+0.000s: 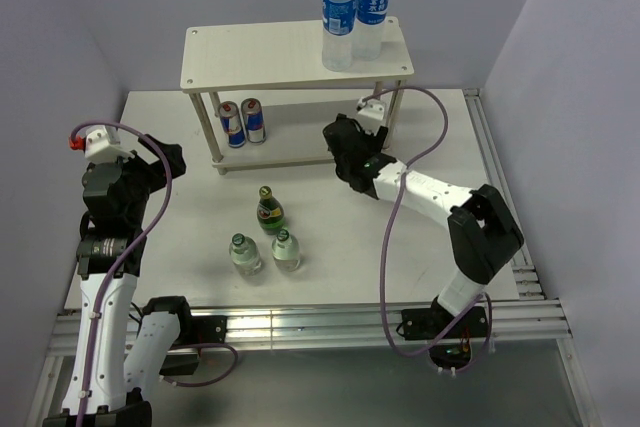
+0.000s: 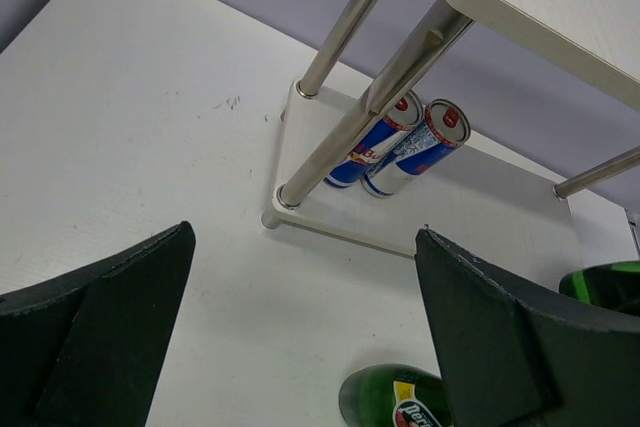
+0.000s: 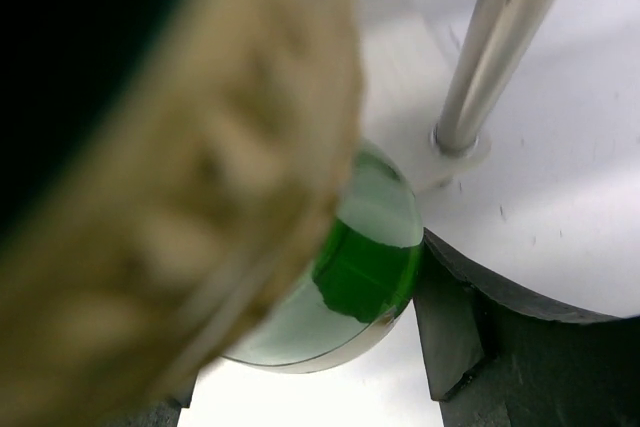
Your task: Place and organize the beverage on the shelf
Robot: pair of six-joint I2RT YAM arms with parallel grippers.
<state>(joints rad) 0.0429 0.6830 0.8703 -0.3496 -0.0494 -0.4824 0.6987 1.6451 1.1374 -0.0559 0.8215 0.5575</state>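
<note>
Top view, shelf (image 1: 260, 57): far side of surface (image 1: 450, 237); two water bottles (image 1: 353, 22) on top board, right end; two cans (image 1: 241, 123) on lower board, left end
Top view, left to do: one green bottle and two clear bottles (image 1: 270, 212) standing on surface, near of shelf
Left wrist, left hand (image 2: 300, 237): fingers wide apart, empty, facing cans
Right wrist, right hand (image 3: 310, 347): clamped on held green bottle (image 3: 370, 247), beside shelf leg (image 3: 500, 47) at lower board; judged mid-placement
</note>
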